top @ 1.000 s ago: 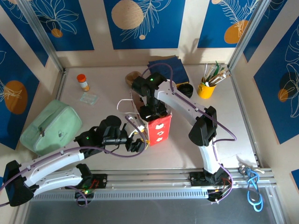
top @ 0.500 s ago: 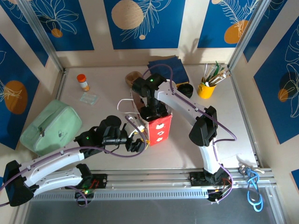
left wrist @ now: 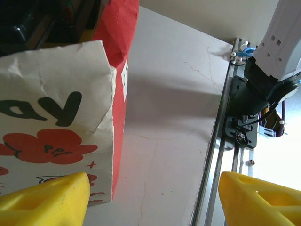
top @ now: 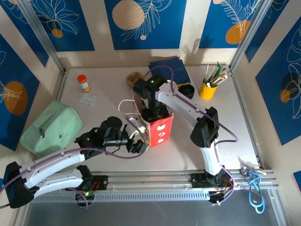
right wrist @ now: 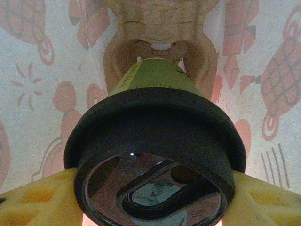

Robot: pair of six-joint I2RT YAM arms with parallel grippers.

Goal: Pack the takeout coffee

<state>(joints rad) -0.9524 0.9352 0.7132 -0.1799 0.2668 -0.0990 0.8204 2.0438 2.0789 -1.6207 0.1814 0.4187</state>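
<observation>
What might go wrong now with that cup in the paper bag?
1. The right gripper grips the coffee at its lid inside the bag; if the lid pops off, it could spill.
2. The left gripper stands open beside the bag, not clamping it, so the bag might tip when the arm pulls out.

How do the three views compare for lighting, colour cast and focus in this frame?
Top external: even, sharp light, soft shadows beside the arms. Left wrist: bright, the paper bag casting a shadow on the table, near yellow fingers soft. Right wrist: dim orange cast, glare on the takeout coffee lid.
</observation>
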